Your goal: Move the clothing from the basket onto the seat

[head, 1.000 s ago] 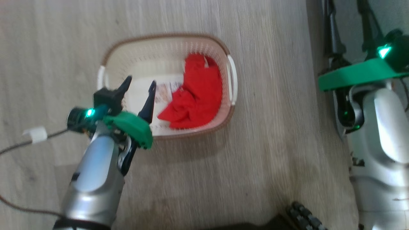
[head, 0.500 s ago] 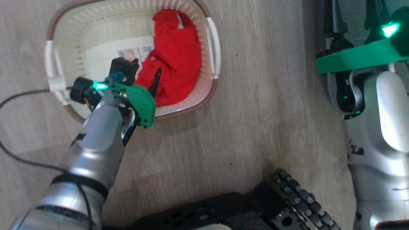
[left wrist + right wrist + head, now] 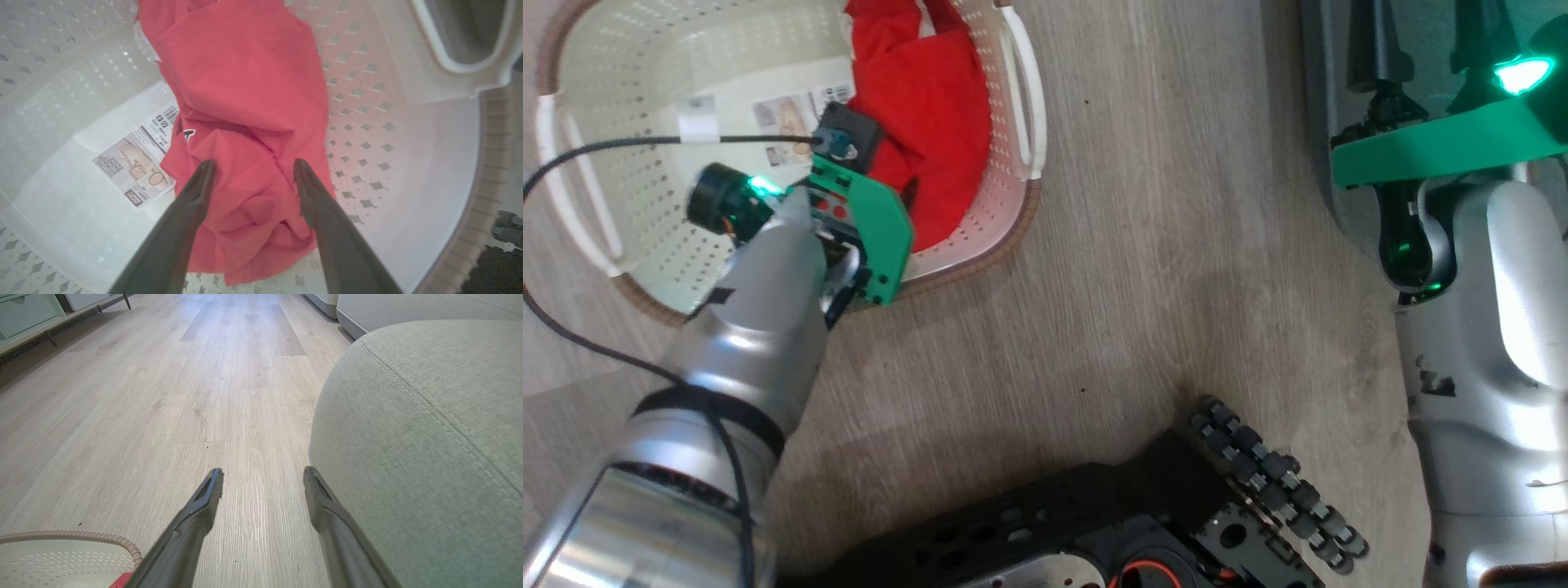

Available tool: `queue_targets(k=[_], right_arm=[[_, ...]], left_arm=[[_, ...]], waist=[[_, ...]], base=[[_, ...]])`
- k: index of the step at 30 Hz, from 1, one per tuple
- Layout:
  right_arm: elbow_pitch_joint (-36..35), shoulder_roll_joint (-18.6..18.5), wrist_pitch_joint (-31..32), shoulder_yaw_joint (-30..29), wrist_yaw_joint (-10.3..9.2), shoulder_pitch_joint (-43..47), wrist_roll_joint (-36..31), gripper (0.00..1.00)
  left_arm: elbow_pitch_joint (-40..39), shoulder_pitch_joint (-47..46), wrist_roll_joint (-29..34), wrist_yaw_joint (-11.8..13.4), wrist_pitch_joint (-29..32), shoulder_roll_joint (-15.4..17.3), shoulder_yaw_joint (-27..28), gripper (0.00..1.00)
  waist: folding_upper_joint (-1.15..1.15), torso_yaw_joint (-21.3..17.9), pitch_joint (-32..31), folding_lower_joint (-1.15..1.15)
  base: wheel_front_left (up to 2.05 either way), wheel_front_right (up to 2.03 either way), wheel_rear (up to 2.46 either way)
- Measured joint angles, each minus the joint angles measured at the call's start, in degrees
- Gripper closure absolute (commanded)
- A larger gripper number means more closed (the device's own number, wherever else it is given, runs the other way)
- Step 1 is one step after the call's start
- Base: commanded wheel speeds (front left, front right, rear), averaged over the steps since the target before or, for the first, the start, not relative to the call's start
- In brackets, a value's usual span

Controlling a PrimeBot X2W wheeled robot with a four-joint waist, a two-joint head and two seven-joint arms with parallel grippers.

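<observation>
carrying surface: a pale wood-look plank floor (image 3: pixel 1160 286) bears a small oval cream-white plastic basket (image 3: pixel 645 204) with perforated sides, a brown woven-look rim and white side handles.
clothing: bright red, soft fabric garments (image 3: pixel 245 81) lie bunched in one heap on the basket's bottom at its right end, leaning up against the perforated wall under the right handle.
label: a printed paper label (image 3: pixel 135 167) lies flat on the basket's bottom, its right edge tucked under the red heap.
left gripper: the left gripper (image 3: pixel 254 163), two long dark fingers on a silver arm with a green wrist plate, is lowered inside the basket; its fingers are spread, one tip on either side of a raised fold in the near part of the heap, nothing pinched. whether the tips press into the cloth cannot be told.
cable: a thin black cable (image 3: pixel 645 143) crosses the basket's opening to the left wrist.
right gripper: the right gripper (image 3: pixel 263 471) hangs over the floor with its fingers spread and nothing between them, just beside the seat's rounded edge.
seat: a large grey-green fabric-upholstered sofa cushion (image 3: pixel 429 437) with stitched seams stands at the floor's right side, apart from the basket.
</observation>
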Motion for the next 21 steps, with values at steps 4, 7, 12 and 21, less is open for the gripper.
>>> queue_targets(k=[4, 7, 12, 21], right_arm=[[-0.2, 0.0, 0.0, 0.1, 0.00, 0.0, 0.5, 0.00], [-0.5, 0.1, 0.0, -0.2, 0.00, 0.0, 0.5, 0.00], [-1.0, 0.1, 0.0, -0.5, 0.00, 0.0, 0.5, 0.00], [-1.1, 0.1, 0.0, -0.7, 0.00, 0.0, 1.1, 0.00]], left_arm=[[0.9, -1.3, -0.6, 0.0, 1.1, 1.5, -1.3, 0.00], [1.6, -2.2, -0.5, 0.0, 1.6, 2.0, -2.1, 0.00], [2.0, -2.4, -0.3, 0.0, 1.6, 2.0, -3.1, 0.00], [2.3, -2.3, -1.7, 0.0, -2.4, 1.9, -3.6, 1.00]], waist=[[0.00, -1.1, 1.2, 0.00], [0.00, -1.4, 1.7, 0.00], [0.00, -1.6, 1.9, 0.00], [0.00, -1.5, 1.0, 0.00]], base=[[0.00, 0.00, 0.00], [0.00, 0.00, 0.00], [0.00, 0.00, 0.00], [0.00, 0.00, 0.00]])
